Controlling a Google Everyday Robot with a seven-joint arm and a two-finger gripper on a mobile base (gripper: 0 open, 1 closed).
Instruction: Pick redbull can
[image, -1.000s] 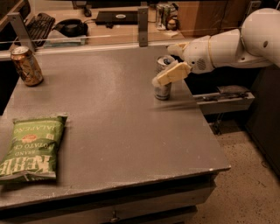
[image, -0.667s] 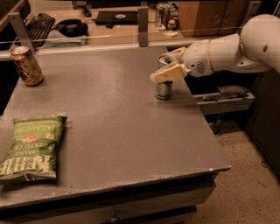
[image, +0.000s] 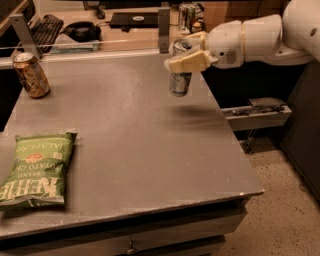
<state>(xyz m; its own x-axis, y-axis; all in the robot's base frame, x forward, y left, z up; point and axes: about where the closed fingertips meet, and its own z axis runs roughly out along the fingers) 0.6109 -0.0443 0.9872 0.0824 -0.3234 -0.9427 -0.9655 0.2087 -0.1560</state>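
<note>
Gripper: the cream-coloured two-finger gripper (image: 179, 52) on the white arm (image: 250, 37) reaches in from the right over the far right part of the table; its fingers (image: 187, 62) are closed on the can, one lying across the front, the other behind near the top

Task item: the tall, slim silver redbull can (image: 179, 84) with blue panels hangs upright in that grip; its base appears clear of the surface, with a soft shadow on the table below and to the right

Table: a flat grey tabletop (image: 135, 140) with a drawer front under its near edge

Other can: a shorter, wider copper-brown can (image: 31, 75) stands upright at the far left corner, well apart from the gripper

Bag: a green crisp bag with pale lettering (image: 35, 170) lies flat near the left front edge

Beyond the table: a black keyboard (image: 45, 25) lies on a wooden desk past the far left edge
</note>
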